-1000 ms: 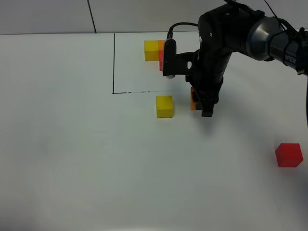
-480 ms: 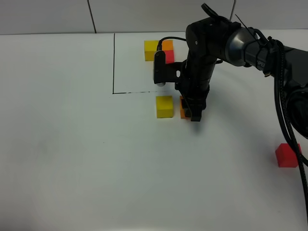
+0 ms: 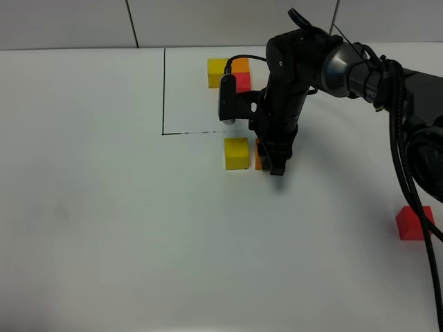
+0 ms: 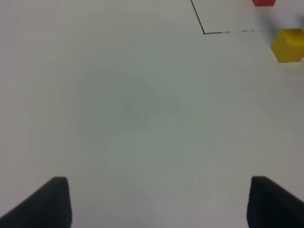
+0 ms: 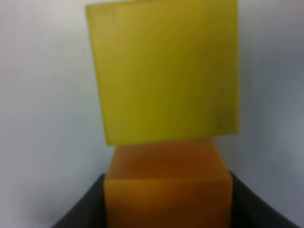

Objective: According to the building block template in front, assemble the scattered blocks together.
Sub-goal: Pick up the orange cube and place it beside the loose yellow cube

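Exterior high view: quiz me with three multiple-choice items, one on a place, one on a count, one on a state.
1. Where is the loose red cube? A far left; B stacked on another cube; C far right, alone.
2. How many cubes sit inside the black outline? A one; B three; C five.
3. The right tool is: A shut on the orange cube; B open and empty; C out of view.
Answers: C, it lies apart near the right edge; B, yellow, orange and red cluster there; A, the right wrist view shows that cube clamped, next to the loose yellow cube.
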{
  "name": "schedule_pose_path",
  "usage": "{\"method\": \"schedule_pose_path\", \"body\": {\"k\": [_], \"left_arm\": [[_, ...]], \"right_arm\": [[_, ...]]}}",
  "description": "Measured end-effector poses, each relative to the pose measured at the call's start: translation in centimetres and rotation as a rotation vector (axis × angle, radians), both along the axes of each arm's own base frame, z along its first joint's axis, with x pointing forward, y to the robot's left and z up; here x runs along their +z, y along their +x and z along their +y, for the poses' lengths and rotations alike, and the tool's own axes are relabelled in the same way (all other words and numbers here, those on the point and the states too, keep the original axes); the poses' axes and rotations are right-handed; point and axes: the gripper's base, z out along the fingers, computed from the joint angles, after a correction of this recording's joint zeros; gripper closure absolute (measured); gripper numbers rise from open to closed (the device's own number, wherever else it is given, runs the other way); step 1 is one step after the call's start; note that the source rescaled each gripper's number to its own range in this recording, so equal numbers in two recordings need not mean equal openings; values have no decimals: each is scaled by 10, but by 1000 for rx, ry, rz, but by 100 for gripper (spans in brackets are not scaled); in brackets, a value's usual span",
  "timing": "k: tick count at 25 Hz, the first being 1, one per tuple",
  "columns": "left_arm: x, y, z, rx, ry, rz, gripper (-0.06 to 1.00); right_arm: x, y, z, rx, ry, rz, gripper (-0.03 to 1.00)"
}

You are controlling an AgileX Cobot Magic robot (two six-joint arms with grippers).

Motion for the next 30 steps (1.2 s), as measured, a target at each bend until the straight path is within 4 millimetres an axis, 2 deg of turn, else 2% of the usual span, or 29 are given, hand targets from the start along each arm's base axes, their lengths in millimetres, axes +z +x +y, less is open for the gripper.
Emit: {"method": "schedule_pose_path", "body": {"k": [19, 30], "left_arm": [[0, 0, 0, 0, 0, 0, 25], [0, 0, 0, 0, 0, 0, 25]], "right_arm": [[-1, 1, 1, 55, 3, -16, 96], [0, 1, 9, 80, 26, -54, 96]]}}
